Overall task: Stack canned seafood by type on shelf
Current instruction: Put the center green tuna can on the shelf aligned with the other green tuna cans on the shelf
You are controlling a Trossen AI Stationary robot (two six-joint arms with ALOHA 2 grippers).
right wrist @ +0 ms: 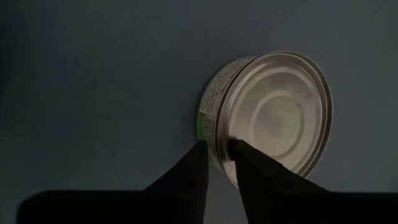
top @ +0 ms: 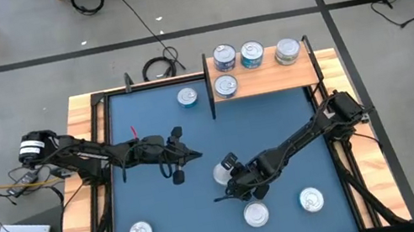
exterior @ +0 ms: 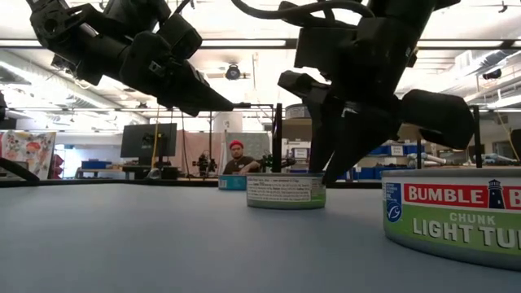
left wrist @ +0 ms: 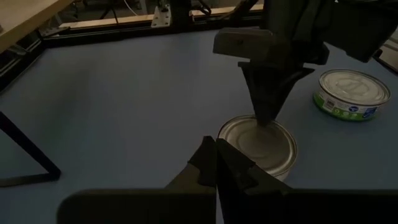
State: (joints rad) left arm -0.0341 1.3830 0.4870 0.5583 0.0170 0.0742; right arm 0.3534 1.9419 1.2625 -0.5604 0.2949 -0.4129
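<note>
Currently four tuna tins [top: 223,58] sit on the shelf [top: 269,81]; five remain off it, right gripper [top: 228,174] pinching one tin's rim [right wrist: 214,124].

In the low view, the nearest tin [exterior: 456,216] at the right edge carries a label that can be read: white letters on a red band spell "BUMBLE", followed by a "B" cut off by the frame. Below, on the green part of the label, stand "CHUNK" and "LIGHT TU", also cut off. The tin farther back [exterior: 286,190] shows fine print on a pale label, too small to read. No other writing is legible in any view.
</note>
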